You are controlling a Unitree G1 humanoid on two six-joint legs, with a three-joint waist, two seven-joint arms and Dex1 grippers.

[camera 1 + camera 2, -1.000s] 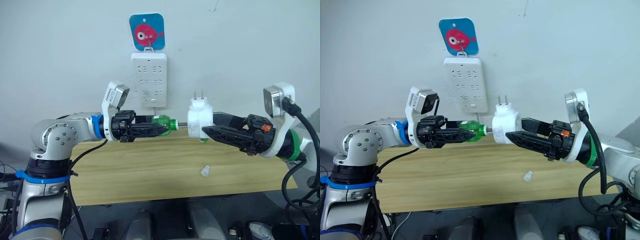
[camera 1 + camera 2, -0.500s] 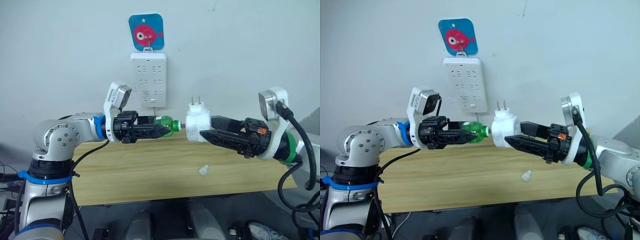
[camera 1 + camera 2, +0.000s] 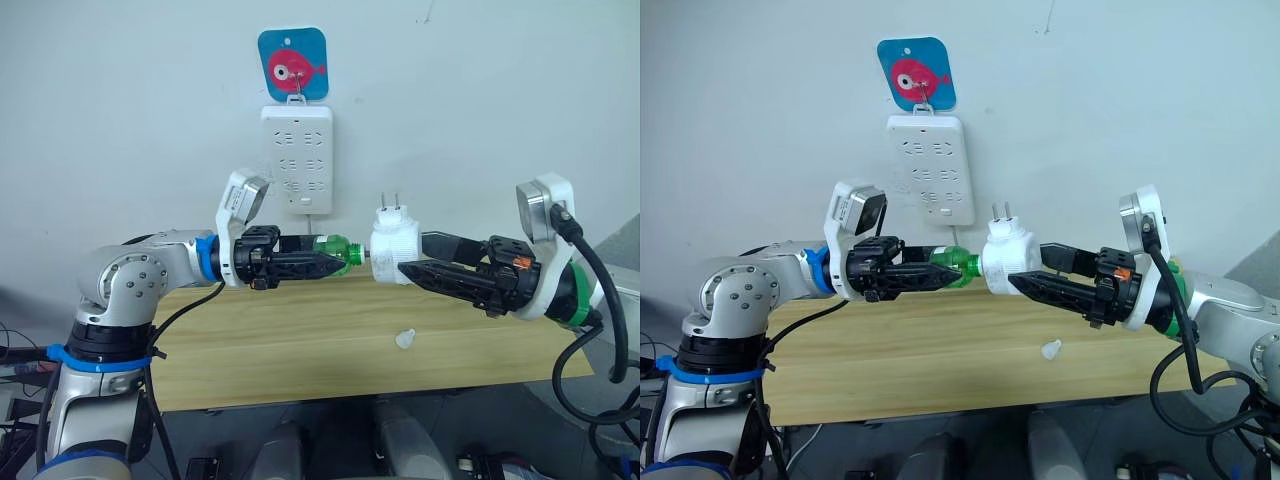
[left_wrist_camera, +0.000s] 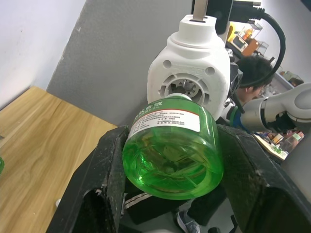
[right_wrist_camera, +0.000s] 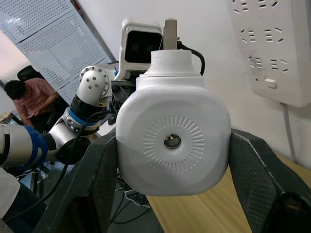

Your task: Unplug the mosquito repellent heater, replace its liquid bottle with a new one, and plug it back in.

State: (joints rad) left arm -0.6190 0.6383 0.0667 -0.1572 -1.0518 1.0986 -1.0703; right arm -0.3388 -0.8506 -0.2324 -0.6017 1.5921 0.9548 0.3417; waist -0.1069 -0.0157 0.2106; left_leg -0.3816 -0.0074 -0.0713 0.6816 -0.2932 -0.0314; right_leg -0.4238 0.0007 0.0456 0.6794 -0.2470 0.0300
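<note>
Left gripper (image 3: 335,262) is clamped on the green bottle (image 3: 333,250), its neck right at the heater (image 3: 397,248), which the right gripper (image 3: 408,266) is pinching, prongs up.

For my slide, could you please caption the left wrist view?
Left gripper holds the green liquid bottle, neck at the mosquito repellent heater socket.

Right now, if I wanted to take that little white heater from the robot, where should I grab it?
Probably the heater by its upper end near the prongs, coming from above. The right gripper clamps its sides, and the green bottle in the left gripper meets its socket end.
</note>
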